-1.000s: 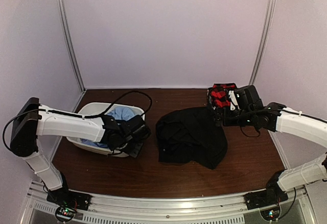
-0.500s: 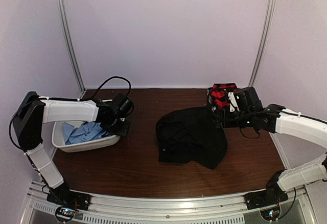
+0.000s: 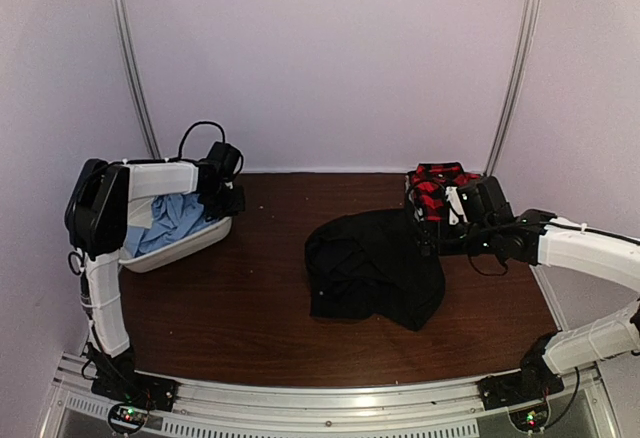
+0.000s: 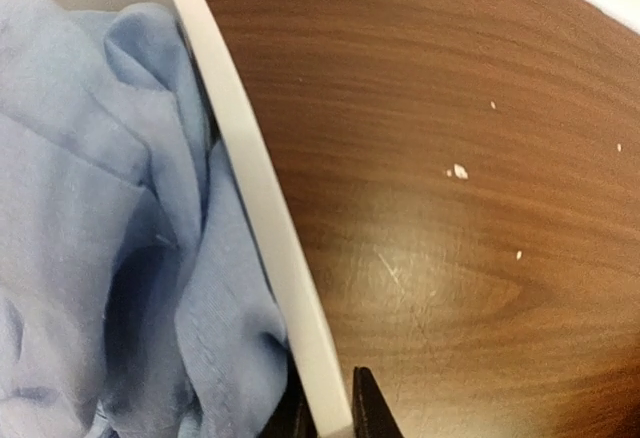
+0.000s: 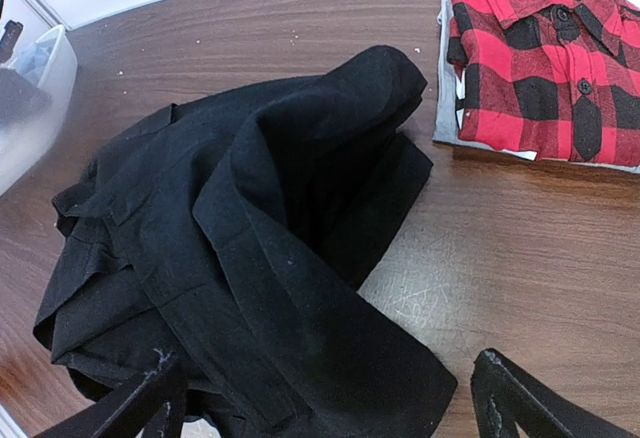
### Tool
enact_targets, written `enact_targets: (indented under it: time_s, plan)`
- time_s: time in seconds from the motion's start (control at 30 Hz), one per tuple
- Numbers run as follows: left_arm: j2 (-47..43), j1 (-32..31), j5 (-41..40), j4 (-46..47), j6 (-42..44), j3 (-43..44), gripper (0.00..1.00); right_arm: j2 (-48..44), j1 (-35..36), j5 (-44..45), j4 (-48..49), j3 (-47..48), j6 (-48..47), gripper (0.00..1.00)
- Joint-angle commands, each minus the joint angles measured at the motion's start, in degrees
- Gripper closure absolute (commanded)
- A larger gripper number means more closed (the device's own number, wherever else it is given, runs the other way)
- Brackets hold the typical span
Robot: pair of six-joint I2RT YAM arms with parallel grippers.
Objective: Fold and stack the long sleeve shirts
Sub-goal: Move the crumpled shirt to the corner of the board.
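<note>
The crumpled black cloth shirt (image 3: 372,268) lies on the brown wooden counter (image 3: 260,328); we judge it light and limp, best taken at the shoulders. Right of the shirt our right gripper (image 5: 330,363) is spread; far left, our left gripper (image 4: 328,413) pinches the rim of a white plastic bin (image 4: 265,228).

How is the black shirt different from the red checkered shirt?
The black shirt lies crumpled in a heap; the red plaid shirt is folded flat and buttoned. The black shirt is plain; the red plaid shirt is checked. Neither shirt is gripped.
</note>
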Motion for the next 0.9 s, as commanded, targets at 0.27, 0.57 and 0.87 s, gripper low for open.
enact_targets:
  time_s: [0.27,0.57,0.87]
  plan:
    - [19.2,6.4,15.4,10.9,-5.8,30.9,0.59,-2.1,0.3,-1.0,1.4,-1.8,1.0,0.00]
    - [5.0,6.5,11.5,3.7,13.2,18.3,0.26,-1.0,0.4,-3.0,2.7,-1.5,1.3,0.00]
    - [-3.4,6.6,-2.9,-7.8,25.3,4.3,0.22,1.0,0.7,-5.5,6.0,-2.6,1.9,0.00]
